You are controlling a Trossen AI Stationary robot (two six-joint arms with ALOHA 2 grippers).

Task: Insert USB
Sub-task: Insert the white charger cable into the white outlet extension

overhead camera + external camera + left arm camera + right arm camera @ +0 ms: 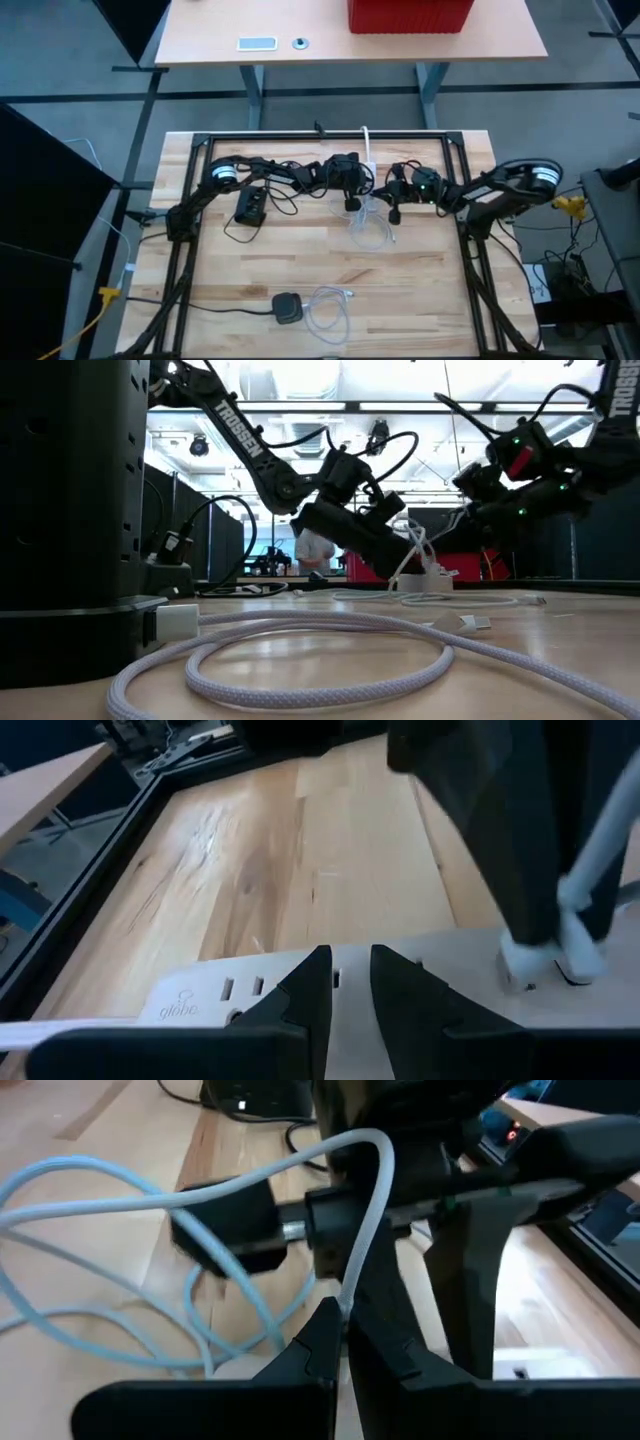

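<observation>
Right claw (340, 1330) closed on thin pale cable (365, 1220), left claw (348, 982) slightly parted, empty, held above flat white power strip (200, 1005), pale wood-grain bench (420, 270).

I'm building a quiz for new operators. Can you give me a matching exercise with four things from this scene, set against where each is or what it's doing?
1 right gripper
2 red box
3 black puck
4 power strip

a on the far desk
b under the left gripper
c shut on the white cable
d beside a loose cable coil

Pairs: 1c, 2a, 3d, 4b.
</observation>
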